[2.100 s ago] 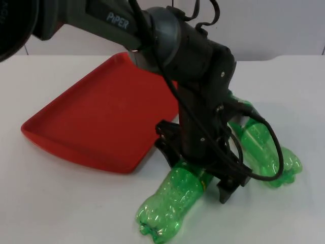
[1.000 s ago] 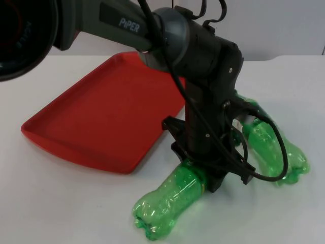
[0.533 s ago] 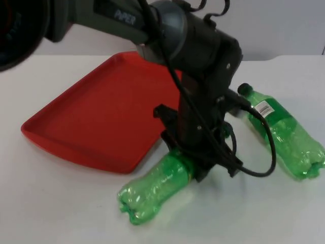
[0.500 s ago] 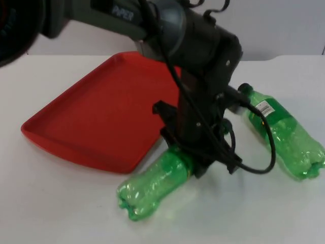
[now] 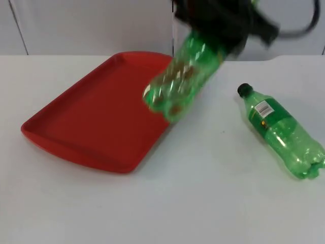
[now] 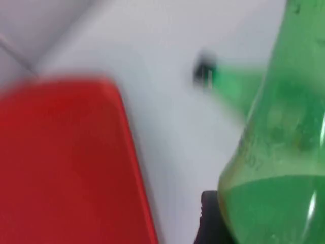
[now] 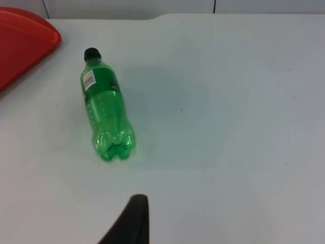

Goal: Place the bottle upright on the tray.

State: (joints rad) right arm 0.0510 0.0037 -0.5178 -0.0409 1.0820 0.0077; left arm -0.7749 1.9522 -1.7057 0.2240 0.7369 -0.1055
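A green plastic bottle [image 5: 182, 77] hangs tilted in the air over the far right corner of the red tray [image 5: 86, 119], base pointing down toward the tray. My left gripper [image 5: 219, 31] is shut on its neck end, high at the back of the table. In the left wrist view the held bottle [image 6: 277, 152] looms beside the tray [image 6: 66, 162]. A second green bottle [image 5: 280, 131] with a black cap lies on its side on the table at the right, also seen in the right wrist view [image 7: 105, 109]. My right gripper [image 7: 133, 218] waits above the table near that lying bottle.
The tray's rim [image 7: 23, 38] lies left of the lying bottle's cap. White table top [image 5: 213, 198] stretches in front of the tray and between the tray and the lying bottle. The grey partition wall [image 5: 91, 25] stands behind.
The left arm has lifted the bottle off the table in front of the tray and carried it up and back over the tray's far right corner. The second bottle rolled slightly right earlier.
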